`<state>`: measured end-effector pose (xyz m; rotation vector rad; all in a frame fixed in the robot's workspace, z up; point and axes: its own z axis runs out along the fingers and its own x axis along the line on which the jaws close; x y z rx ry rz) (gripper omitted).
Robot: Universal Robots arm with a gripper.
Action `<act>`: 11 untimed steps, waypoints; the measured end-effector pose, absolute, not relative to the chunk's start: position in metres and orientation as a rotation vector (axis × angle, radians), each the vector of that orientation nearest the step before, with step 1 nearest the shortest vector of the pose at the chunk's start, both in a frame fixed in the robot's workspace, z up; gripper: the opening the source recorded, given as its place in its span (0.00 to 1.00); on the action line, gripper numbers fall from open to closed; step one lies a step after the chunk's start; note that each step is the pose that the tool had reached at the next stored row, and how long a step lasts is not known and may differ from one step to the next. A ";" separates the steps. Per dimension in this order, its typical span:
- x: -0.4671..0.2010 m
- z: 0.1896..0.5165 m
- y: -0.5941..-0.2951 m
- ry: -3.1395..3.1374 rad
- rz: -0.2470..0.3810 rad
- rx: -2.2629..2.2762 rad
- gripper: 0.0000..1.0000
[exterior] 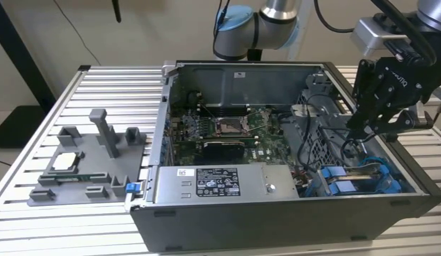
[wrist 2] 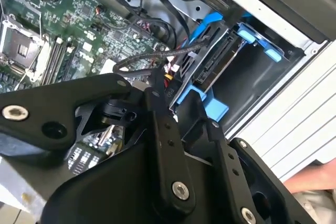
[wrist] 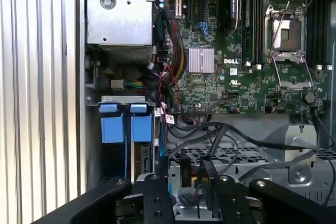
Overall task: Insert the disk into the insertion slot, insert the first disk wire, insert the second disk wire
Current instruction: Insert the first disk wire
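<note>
On the slatted aluminium worktop (exterior: 99, 85), a grey plastic parts fixture (exterior: 85, 170) sits at nine o'clock of the open dark-grey computer case (exterior: 277, 224). Inside the case, the green motherboard (exterior: 220, 128) fills the middle. The insertion slot (exterior: 363, 178), a grey metal drive cage with blue plastic fittings, takes the case's four o'clock corner.

The black end effector (exterior: 364, 133) hangs over that cage, at three o'clock of the motherboard. It is narrowed, but I cannot tell whether it is holding something.

In the second wrist view, the disk (wrist 2: 212, 61), a flat grey drive in a bright blue frame, appears to be already in the slot (wrist 2: 252, 82), its connector edge facing up. A loose black wire (wrist 2: 152, 56) loops just beside that edge.

The main risk looks like snagging. The wires crowd the connector edge, so a descent could pinch or drag one. A plug that meets the disk tilted could jam or bend its contacts. Pressing hard could also shift the disk if it is not fully seated.
</note>
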<state>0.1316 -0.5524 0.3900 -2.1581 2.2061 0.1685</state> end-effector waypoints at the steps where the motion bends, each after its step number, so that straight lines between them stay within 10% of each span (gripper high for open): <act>1: 0.132 0.390 -0.552 2.206 0.169 -2.158 0.00; 11: 0.131 0.390 -0.553 2.206 0.169 -2.158 0.00</act>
